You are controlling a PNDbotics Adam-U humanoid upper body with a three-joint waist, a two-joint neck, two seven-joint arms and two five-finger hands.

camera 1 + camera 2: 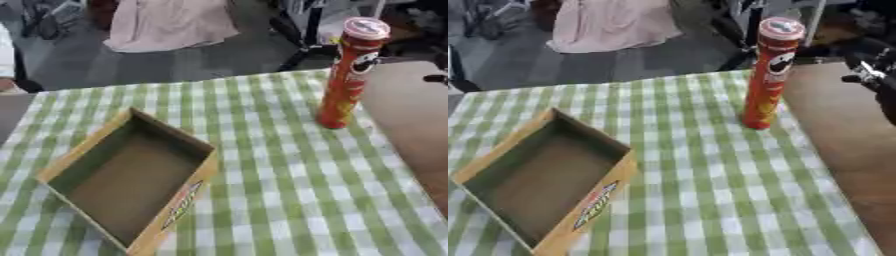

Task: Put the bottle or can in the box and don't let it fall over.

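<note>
A tall red crisps can point(350, 75) with a pale lid stands upright on the green-and-white checked cloth, near the cloth's right edge at the back. An open, empty cardboard box point(131, 180) with an orange printed side lies at the front left, set askew. My right hand point(873, 70), black with silver parts, shows at the right edge. It hangs level with the can's upper part, apart from it, to its right. My left hand shows in neither view.
The checked cloth point(289, 190) covers most of the table. A bare brown strip of table point(842, 150) runs along the right side. Beyond the far edge are a grey floor, a pink cloth point(171, 22) and dark stands.
</note>
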